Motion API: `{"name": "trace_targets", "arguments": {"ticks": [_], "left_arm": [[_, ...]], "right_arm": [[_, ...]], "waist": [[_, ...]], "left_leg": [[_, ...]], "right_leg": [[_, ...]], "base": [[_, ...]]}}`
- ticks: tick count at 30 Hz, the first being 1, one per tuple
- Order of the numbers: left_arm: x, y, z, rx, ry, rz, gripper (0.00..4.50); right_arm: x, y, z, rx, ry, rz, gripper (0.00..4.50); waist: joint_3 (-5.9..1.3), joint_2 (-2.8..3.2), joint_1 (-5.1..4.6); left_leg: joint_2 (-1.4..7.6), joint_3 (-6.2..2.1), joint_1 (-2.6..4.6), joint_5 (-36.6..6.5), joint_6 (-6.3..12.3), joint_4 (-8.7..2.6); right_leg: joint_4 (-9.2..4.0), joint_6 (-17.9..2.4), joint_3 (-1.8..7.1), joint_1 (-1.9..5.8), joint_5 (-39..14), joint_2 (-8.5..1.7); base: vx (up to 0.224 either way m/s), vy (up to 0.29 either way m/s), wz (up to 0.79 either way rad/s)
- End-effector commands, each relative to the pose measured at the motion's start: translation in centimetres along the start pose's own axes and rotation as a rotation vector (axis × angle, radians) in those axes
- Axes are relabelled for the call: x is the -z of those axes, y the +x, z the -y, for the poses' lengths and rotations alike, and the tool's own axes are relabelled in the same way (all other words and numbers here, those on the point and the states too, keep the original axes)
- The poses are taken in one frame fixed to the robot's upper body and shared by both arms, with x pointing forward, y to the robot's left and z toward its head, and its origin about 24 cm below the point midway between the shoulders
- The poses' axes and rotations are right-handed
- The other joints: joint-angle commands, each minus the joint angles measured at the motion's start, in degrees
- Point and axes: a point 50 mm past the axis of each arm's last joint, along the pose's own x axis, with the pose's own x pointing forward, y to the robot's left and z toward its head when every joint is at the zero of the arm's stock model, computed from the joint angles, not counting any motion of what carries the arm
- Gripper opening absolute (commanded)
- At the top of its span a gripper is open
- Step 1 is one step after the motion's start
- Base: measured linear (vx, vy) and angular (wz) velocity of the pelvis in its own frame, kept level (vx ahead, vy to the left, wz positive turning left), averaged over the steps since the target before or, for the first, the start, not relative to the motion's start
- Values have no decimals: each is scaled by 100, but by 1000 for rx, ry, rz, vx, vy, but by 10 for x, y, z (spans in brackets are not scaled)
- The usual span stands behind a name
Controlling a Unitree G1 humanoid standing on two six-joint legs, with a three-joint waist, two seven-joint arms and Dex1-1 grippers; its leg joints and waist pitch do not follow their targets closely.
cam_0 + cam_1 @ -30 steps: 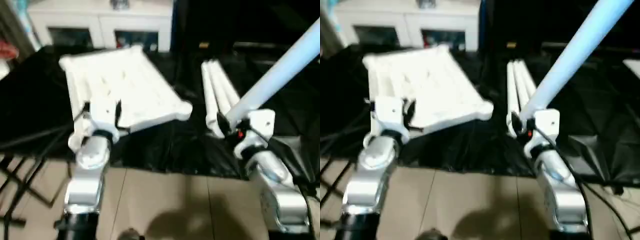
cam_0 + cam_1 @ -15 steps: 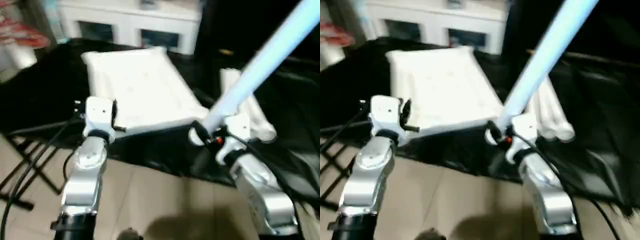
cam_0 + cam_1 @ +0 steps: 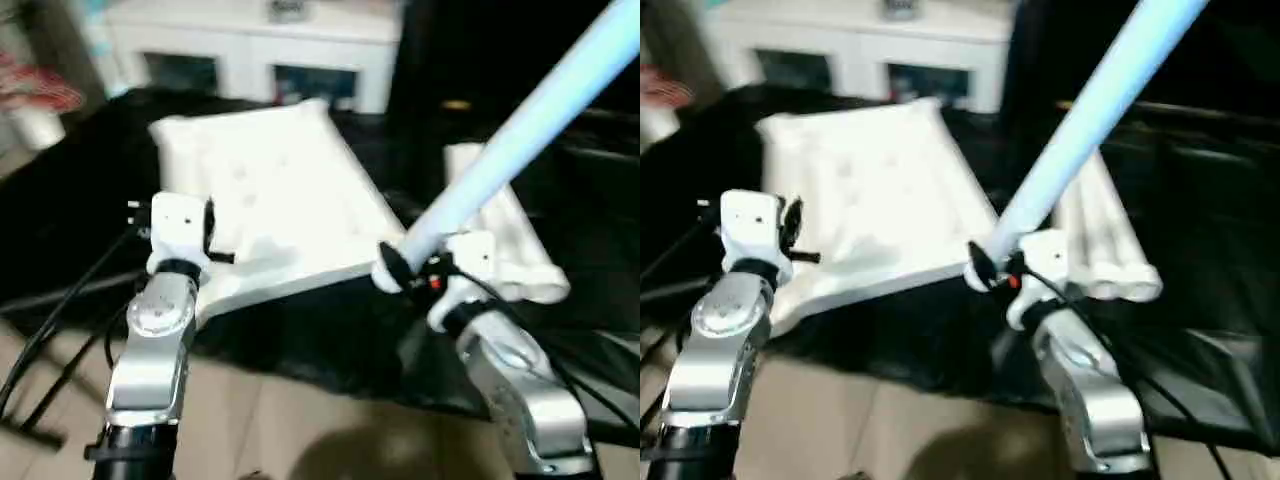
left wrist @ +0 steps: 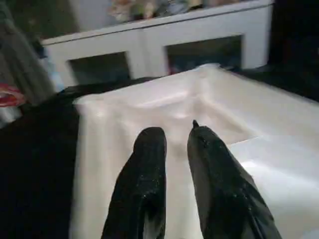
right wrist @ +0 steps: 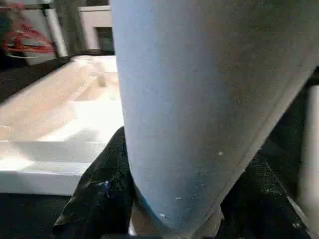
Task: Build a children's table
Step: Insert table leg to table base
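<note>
One leg (image 3: pixel 520 130) in right hand (image 3: pixel 400 262); no writing legible.

The held leg (image 3: pixel 520 120) is running out past the upper right corner of the head views, so its far end is cut off. In the right wrist view it is covering most of the right gripper (image 5: pixel 149 209); a black finger (image 5: pixel 102 191) is peeking out on each side of it. The spare legs (image 3: pixel 1105 240) are blurring together, so their count cannot be told, and the held leg is crossing in front of them. The left wrist housing (image 3: pixel 180 225) is hiding the near left edge of the table top (image 3: pixel 280 190), whose ribs and sockets are smearing into plain white.
</note>
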Motion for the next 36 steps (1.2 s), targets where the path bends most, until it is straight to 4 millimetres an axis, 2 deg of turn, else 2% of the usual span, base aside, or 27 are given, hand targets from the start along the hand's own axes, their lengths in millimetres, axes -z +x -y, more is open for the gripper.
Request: {"name": "trace_targets", "arguments": {"ticks": [1,2,3,5,6,7,8,10,11,13,14,16,17,18,19,20,21,22,24,25,26,27,28,29,31,33,36], "left_arm": [[-2,1,2,17,0,2,97],[-2,1,2,18,-2,1,97],[-2,1,2,18,-3,1,97],[-1,1,2,19,-5,1,97],[-1,2,3,21,-7,1,97],[-1,2,3,23,-9,1,97],[-1,2,3,27,-13,1,97],[0,2,4,37,-22,0,97],[0,1,5,42,-23,-3,97],[1,1,5,50,-25,-6,97],[1,1,5,50,-25,-6,97],[2,1,5,53,-24,-8,97],[2,1,5,54,-25,-9,97],[2,1,5,55,-24,-10,97],[2,1,5,56,-24,-11,97],[3,1,5,57,-25,-11,97],[3,1,5,58,-24,-12,97],[3,1,5,58,-24,-13,97],[3,1,6,74,-27,-14,97],[3,1,7,89,-34,-14,97],[3,1,8,95,-37,-14,97],[3,0,12,153,-43,-17,97],[4,0,13,171,-39,-22,97],[6,0,19,263,-14,-48,97],[11,0,26,392,27,-101,97],[15,0,32,485,46,-134,97],[18,-2,42,657,64,-179,97]], "right_arm": [[-9,-1,2,10,-12,48,189],[-9,-1,2,12,-13,47,189],[-9,-1,3,21,-14,45,189],[-8,-2,7,53,-17,40,189],[-7,-2,10,73,-24,38,189],[-7,-2,12,86,-28,36,189],[-8,-2,15,103,-33,38,189],[-10,-3,20,122,-27,45,189],[-12,-4,23,128,-26,54,189],[-14,-4,25,127,-27,58,189],[-14,-4,25,127,-27,58,189],[-15,-5,25,115,-36,58,189],[-15,-5,25,112,-39,58,189],[-15,-5,25,109,-38,57,189],[-15,-5,24,107,-40,55,189],[-15,-5,24,103,-45,52,189],[-14,-5,24,102,-48,50,189],[-14,-5,24,102,-49,50,189],[-15,-5,24,99,-43,54,189],[-16,-5,24,98,-41,56,189],[-16,-5,24,98,-40,56,189],[-17,-4,25,97,-39,59,189],[-17,-4,25,96,-38,60,189],[-18,-3,25,87,-35,62,189],[-19,-2,26,76,-32,58,189],[-19,-1,26,72,-34,50,189],[-19,0,28,69,-43,42,189]], "waist": [[-295,-120,295],[-256,-170,279],[-213,-66,305],[-177,164,271],[-149,314,117],[-225,407,87],[-290,463,-91],[-329,460,-176],[-264,335,-234],[-234,99,-120],[-374,-34,112],[-339,16,209],[-335,41,200],[-383,258,179],[-375,538,50],[-419,560,-266],[-471,506,-275],[-481,477,-295],[-381,367,-238],[-304,253,-213],[-281,122,-190],[-210,-87,38],[-297,-85,194],[-282,-46,218],[-281,42,129],[-386,153,137],[-371,196,165]], "left_leg": [[42,-113,-399,-223,638,323],[58,-125,-462,-52,422,354],[115,-169,-494,240,163,263],[311,-154,-251,281,117,-214],[500,-197,-217,-740,92,-753],[611,-280,112,-1242,73,-792],[846,-575,545,-1933,242,-914],[955,-771,684,-1951,625,-987],[897,-729,695,-1701,1313,-937],[296,-135,141,-1185,1238,-619],[-17,-10,-407,-303,1077,-1],[183,-124,-592,97,728,210],[171,-135,-736,536,505,113],[328,-163,-583,1089,523,-310],[551,-368,-110,897,817,-639],[1007,-932,576,187,1637,-735],[1111,-1039,711,35,1901,-689],[1109,-1071,716,185,2119,-630],[980,-831,498,535,2460,-705],[710,-516,279,-3,2130,-699],[511,-361,180,-520,1784,-614],[-14,-29,-208,-841,1108,-53],[110,-211,-416,1,614,137],[177,-252,-434,828,234,-158],[307,-224,-340,1546,100,-459],[404,-224,-160,1661,-62,-398],[456,-194,-138,883,-178,-469]], "right_leg": [[-1076,-664,744,874,-1570,-938],[-1089,-707,667,915,-1988,-865],[-1111,-925,556,916,-2356,-792],[-1215,-1212,274,762,-2747,-583],[-1070,-952,-114,814,-2568,-123],[-953,-915,-179,616,-2290,-19],[-608,-1017,-263,370,-1186,59],[-355,-779,-286,229,-470,46],[-320,-427,-218,103,-40,-65],[-882,-896,140,691,304,-421],[-1090,-1117,583,1378,100,-786],[-1130,-1386,661,1382,-35,-979],[-1061,-1419,373,1422,71,-673],[-979,-1280,35,1256,65,-391],[-776,-824,-351,868,-464,95],[-103,-505,-381,234,-985,204],[48,-332,-319,94,-971,132],[175,-118,-289,-37,-852,116],[266,399,-148,-221,-242,11],[-134,182,-41,-84,206,-54],[-491,85,122,58,306,-185],[-1097,10,660,556,-1230,-733],[-1033,-225,827,810,-1669,-958],[-825,-221,556,740,-797,-683],[-610,-176,231,485,982,-214],[-469,-493,192,349,1636,-125],[-521,-1039,175,316,1313,-172]], "base": [[67,-66,5],[59,-62,-10],[89,-68,-10],[61,0,-5],[0,0,0],[100,78,-3],[114,55,7],[108,51,8],[106,26,9],[121,-1,15],[94,-23,13],[80,-9,4],[99,9,-5],[99,9,-5],[118,49,-2],[141,55,2],[141,55,2],[116,25,4],[70,6,1],[0,0,0],[31,-86,6],[31,-86,6],[34,-104,3],[36,-73,-6],[18,-37,-3],[0,0,0],[0,0,0]]}}
